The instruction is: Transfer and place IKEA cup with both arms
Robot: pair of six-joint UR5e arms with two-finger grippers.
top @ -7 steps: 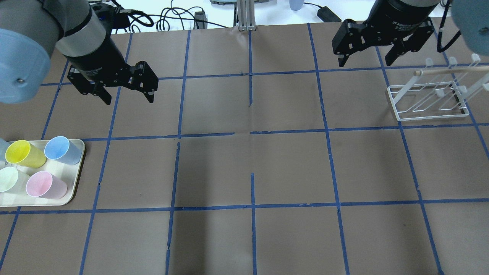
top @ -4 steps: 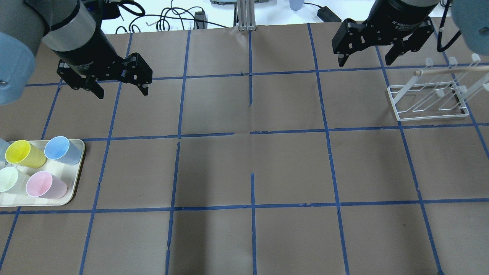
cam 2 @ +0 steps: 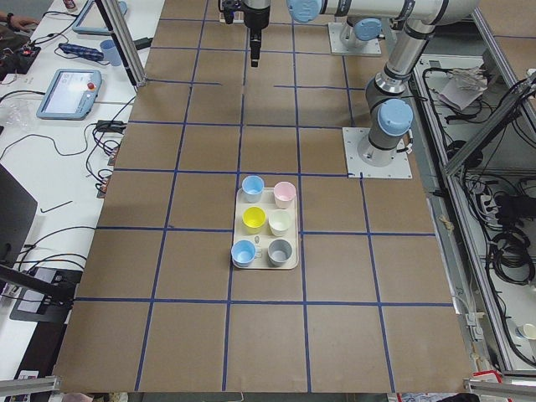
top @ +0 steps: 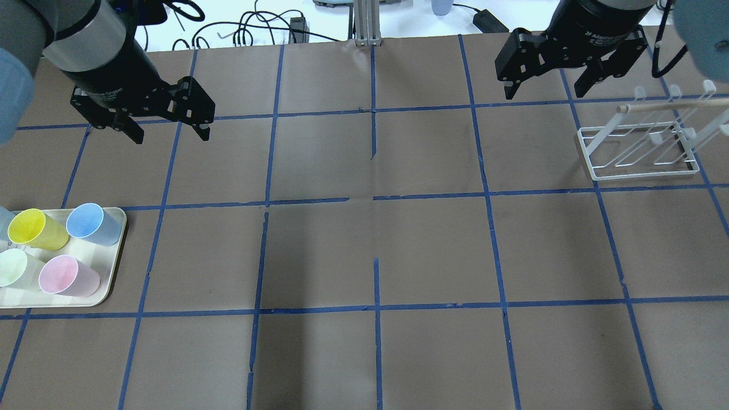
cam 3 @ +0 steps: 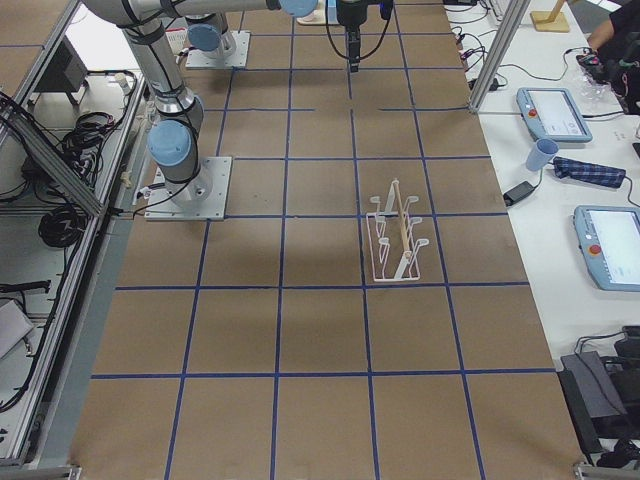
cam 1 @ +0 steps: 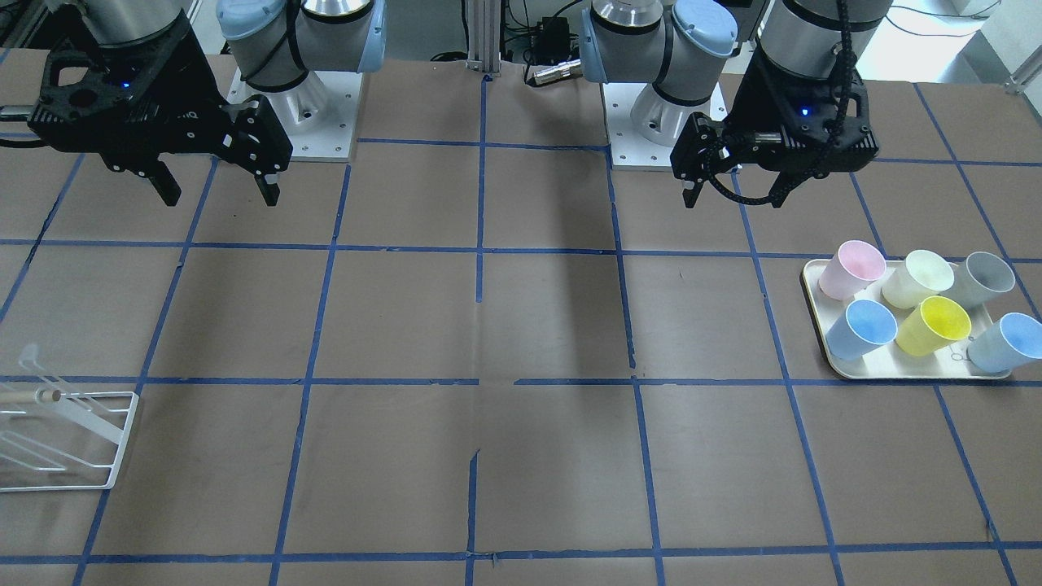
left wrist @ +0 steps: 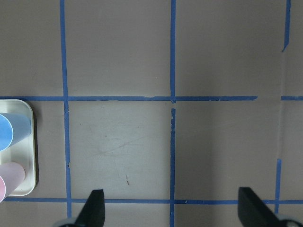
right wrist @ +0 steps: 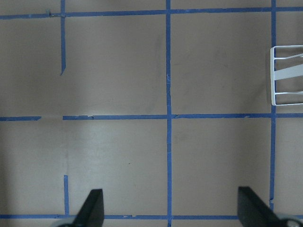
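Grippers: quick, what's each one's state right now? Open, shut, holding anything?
Left gripper: open, fingers spread wide, holding nothing.
Right gripper: open, fingers spread wide, holding nothing.

Overhead and front cameras look steeply down from opposite sides, sharing the tray (top: 111,260).

Pale grey-blue IKEA cup (cam 1: 1003,345), upright, at tray (cam 1: 904,371) corner

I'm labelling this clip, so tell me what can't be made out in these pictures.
Overhead: the left edge cuts off nearly all of the IKEA cup and all of the grey cup.
Front-facing: the left edge cuts the rack.
Left wrist: only a corner of the tray shows.
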